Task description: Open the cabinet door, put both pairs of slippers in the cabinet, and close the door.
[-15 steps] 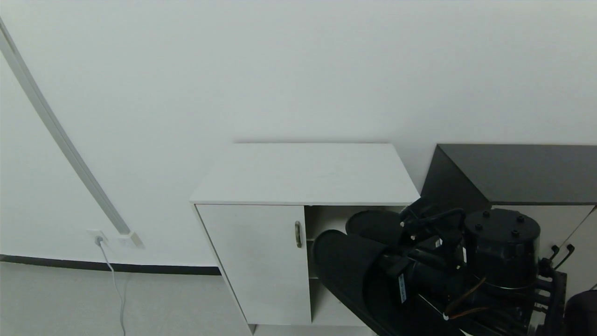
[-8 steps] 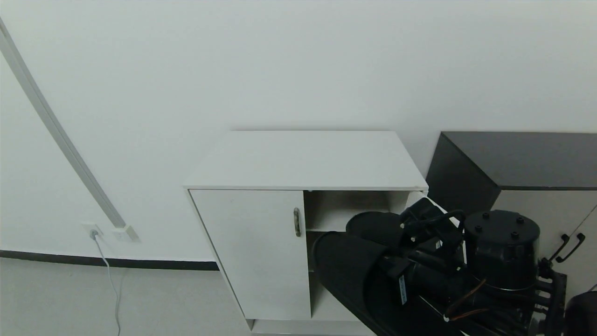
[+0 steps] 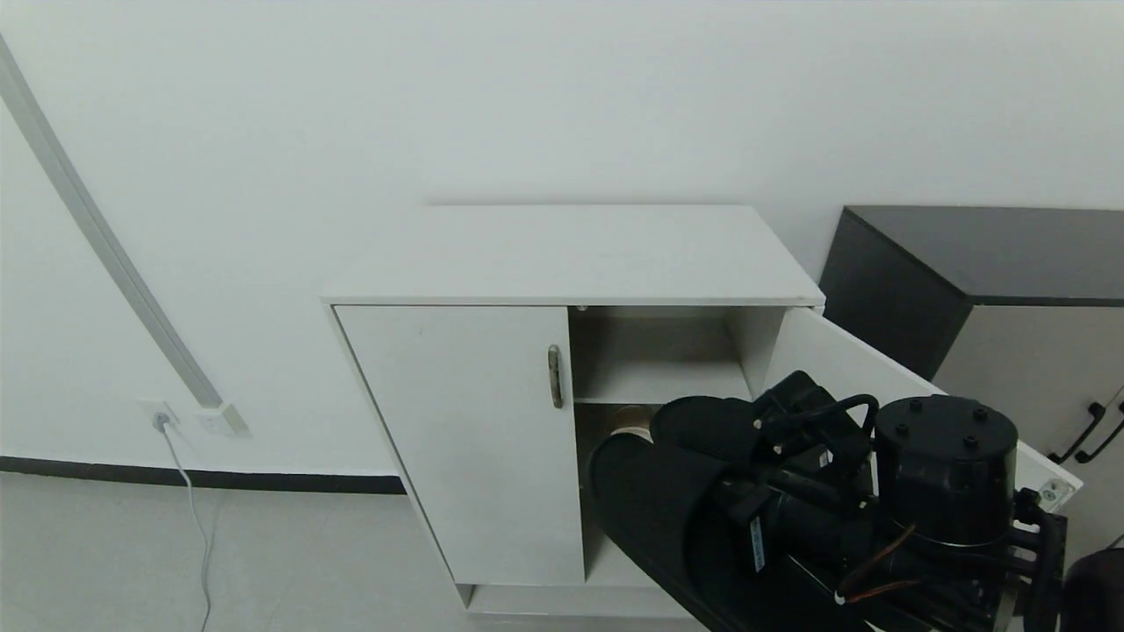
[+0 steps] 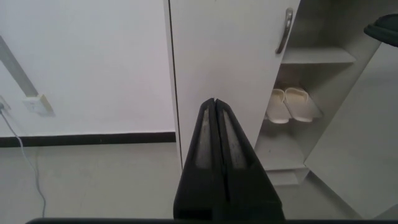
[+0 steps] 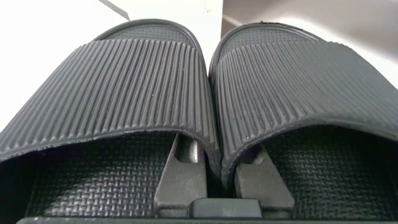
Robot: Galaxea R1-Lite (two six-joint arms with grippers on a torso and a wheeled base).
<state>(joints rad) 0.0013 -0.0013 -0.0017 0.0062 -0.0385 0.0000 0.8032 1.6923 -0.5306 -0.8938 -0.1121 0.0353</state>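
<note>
Head view: white cabinet (image 3: 571,254), right door (image 3: 834,364) swung open, left door (image 3: 457,430) shut. Right hand (image 5: 219,171) clamped on black slippers (image 5: 143,81), pair side by side, in front of the open compartment. Left wrist view: left hand (image 4: 214,140) fingers pressed together; beige slippers (image 4: 292,104) on middle shelf inside cabinet.

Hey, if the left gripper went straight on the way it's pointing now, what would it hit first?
Most likely the closed left cabinet door. The left gripper, fingers shut, points at that door's flat panel, though how far off it is remains unclear.
</note>
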